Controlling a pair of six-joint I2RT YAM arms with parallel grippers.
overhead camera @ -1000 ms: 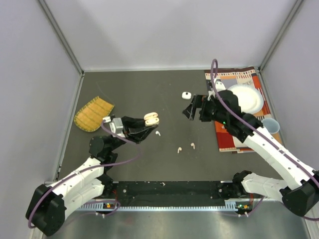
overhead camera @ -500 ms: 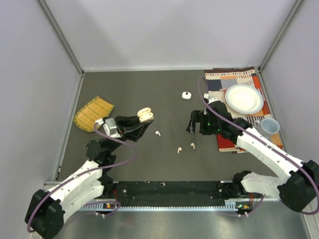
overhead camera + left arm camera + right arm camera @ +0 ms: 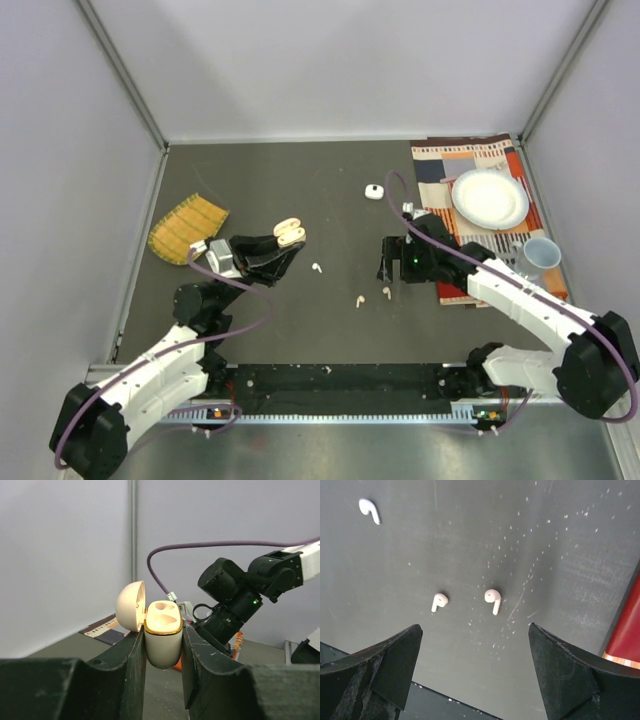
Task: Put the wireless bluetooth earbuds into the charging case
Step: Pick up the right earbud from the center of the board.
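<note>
Pinched between the matte black fingers of the left gripper [image 3: 163,639], off the table: a smooth, glossy peach charging case [image 3: 162,625], egg-shaped, long axis upright, gold-rimmed wells facing up, domed lid hinged open to one side. Spread wide above the dark, speckled table [image 3: 560,540], the right gripper [image 3: 476,672], over a tiny peach earbud [image 3: 439,601] and a second peach earbud [image 3: 493,600], just beside each other, flat, rounded heads away from the fingers, stems towards them. Well apart on the same surface, a white earbud [image 3: 369,510], stem slanting.
</note>
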